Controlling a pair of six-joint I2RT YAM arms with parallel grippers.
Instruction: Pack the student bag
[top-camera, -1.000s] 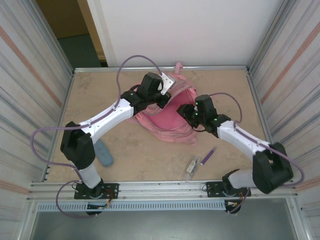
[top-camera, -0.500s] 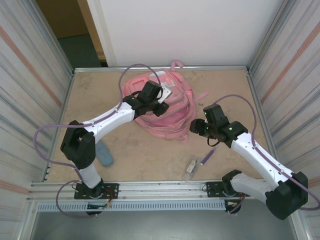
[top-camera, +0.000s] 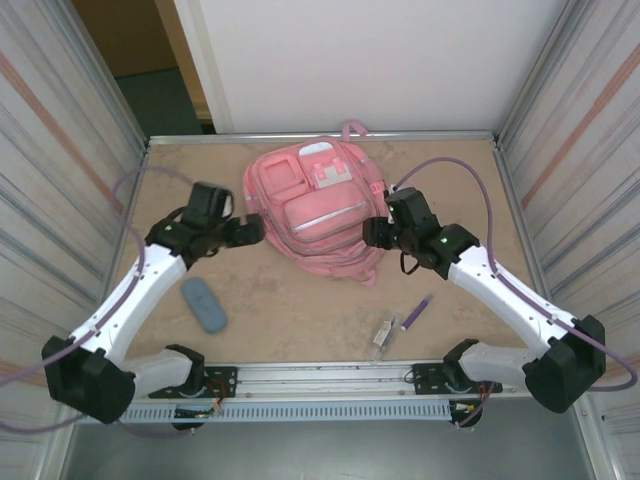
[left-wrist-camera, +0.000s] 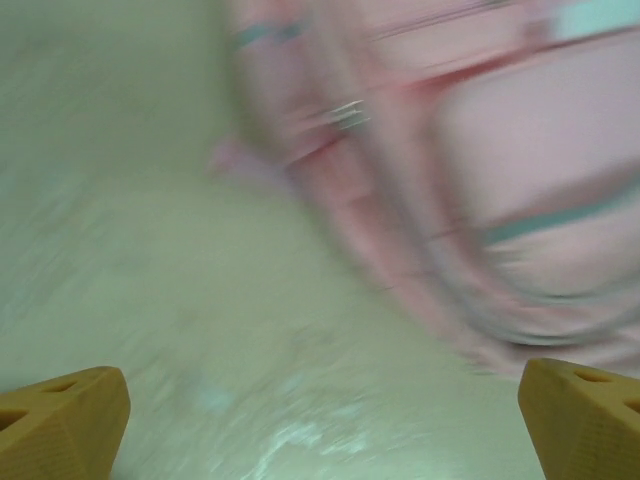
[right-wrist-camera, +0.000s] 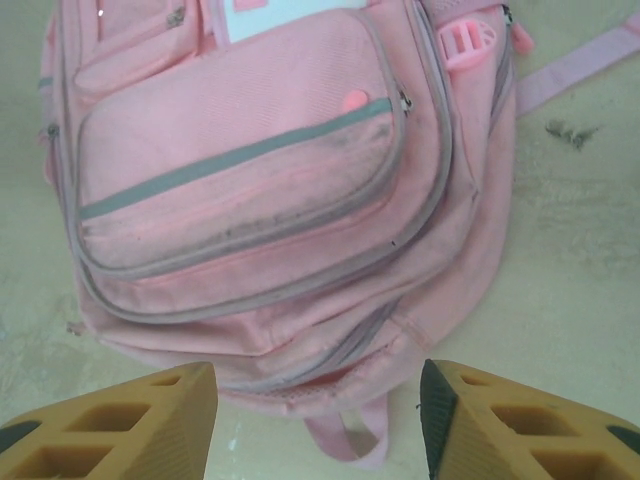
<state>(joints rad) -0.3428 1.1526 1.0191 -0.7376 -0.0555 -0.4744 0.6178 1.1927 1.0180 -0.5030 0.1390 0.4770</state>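
Your student bag (top-camera: 318, 210) now lies flat, pockets up, at 12 o'clock on the table (top-camera: 290, 325). Its patch is too small to read. Your left gripper (top-camera: 248, 230) has let go and moved back to the bag's 9 o'clock, wide open and empty. Your right gripper (top-camera: 371, 232) is at its 3 o'clock, half open and empty. A blue case (top-camera: 203, 304) lies at 8 o'clock and a purple pen (top-camera: 417, 313) at 5.

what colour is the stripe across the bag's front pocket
Grey stripe, clearest in the right wrist view.

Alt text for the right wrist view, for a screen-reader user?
A pink backpack lies flat on a pale table, front pockets facing the camera, one strap trailing to the upper right. The right hand hangs by its lower edge, tan fingertips apart with nothing between them.
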